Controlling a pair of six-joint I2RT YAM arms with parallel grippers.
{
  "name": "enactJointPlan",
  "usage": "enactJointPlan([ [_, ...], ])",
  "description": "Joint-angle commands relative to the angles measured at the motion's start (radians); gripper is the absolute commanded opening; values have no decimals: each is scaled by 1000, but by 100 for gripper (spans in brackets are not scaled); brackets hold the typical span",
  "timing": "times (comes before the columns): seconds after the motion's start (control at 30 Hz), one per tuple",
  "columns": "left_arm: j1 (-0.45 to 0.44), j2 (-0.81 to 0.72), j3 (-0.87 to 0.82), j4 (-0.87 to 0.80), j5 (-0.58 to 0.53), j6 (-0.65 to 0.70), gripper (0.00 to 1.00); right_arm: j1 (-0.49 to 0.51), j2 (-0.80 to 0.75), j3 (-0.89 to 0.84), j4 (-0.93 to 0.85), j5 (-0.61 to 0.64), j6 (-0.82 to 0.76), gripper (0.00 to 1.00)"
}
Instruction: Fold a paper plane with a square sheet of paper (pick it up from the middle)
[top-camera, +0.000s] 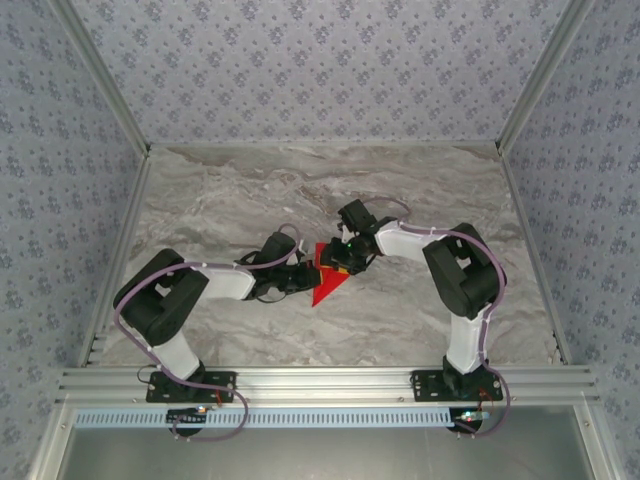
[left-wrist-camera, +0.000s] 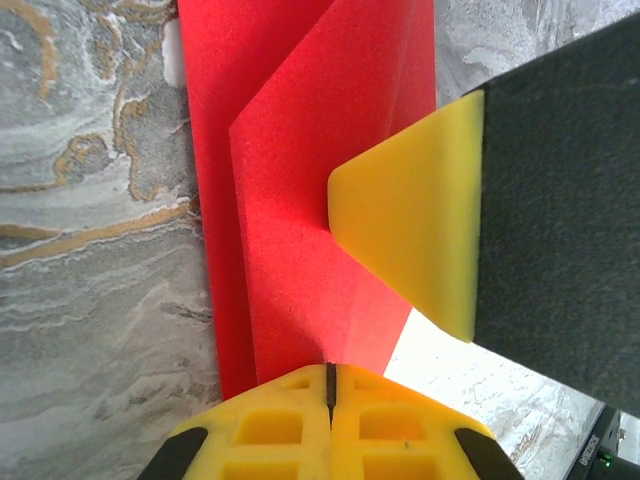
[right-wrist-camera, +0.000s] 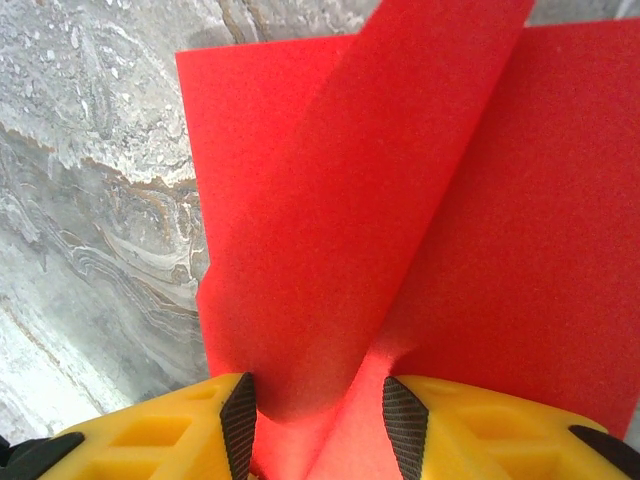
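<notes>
**A:** Where's the paper?

**B:** The square sheet of paper (top-camera: 322, 285) lies about mid-table (top-camera: 250, 190), halfway between the left and right edges and a bit closer to the near edge than the far one. It's part-folded. From the top camera it reads as a red triangle with its point toward the near edge.

**A:** Is it flat?

**B:** No. The left wrist view has the sheet (left-wrist-camera: 300, 200) in overlapping layers with a diagonal crease. The right wrist view has one flap of the sheet (right-wrist-camera: 400, 200) lifted off the layer under it.

**A:** Left gripper?

**B:** The left gripper (left-wrist-camera: 329, 378) is clenched, yellow fingers pressed together. The sheet's crease runs straight to the seam between them. Can't tell if paper is nipped there. From above, the left gripper (top-camera: 306, 273) sits at the sheet's left side.

**A:** Right gripper?

**B:** The right gripper (right-wrist-camera: 318, 395) has its jaws apart, straddling the base of the raised flap. The paper lies between the inner pads. I can't confirm a squeeze. In the top view the right gripper (top-camera: 341, 262) is over the sheet's far part. One of its fingers (left-wrist-camera: 410, 220) rests tip-down on the flap, just beside the left gripper.
</notes>
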Motion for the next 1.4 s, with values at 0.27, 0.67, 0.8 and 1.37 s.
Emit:
enactJointPlan([
  [0.27, -4, 11, 32, -52, -28, 29, 4, 20, 137, -10, -136, 184, -35, 44],
  [0.67, -3, 27, 39, -64, -35, 33, 3, 30, 175, 12, -163, 208, -46, 44],
  [0.8, -5, 26, 35, -68, -44, 30, 3, 33, 185, 15, -169, 216, -49, 44],
  [1.37, -5, 27, 33, -88, -59, 33, 2, 43, 222, 36, -189, 226, -53, 47],
])
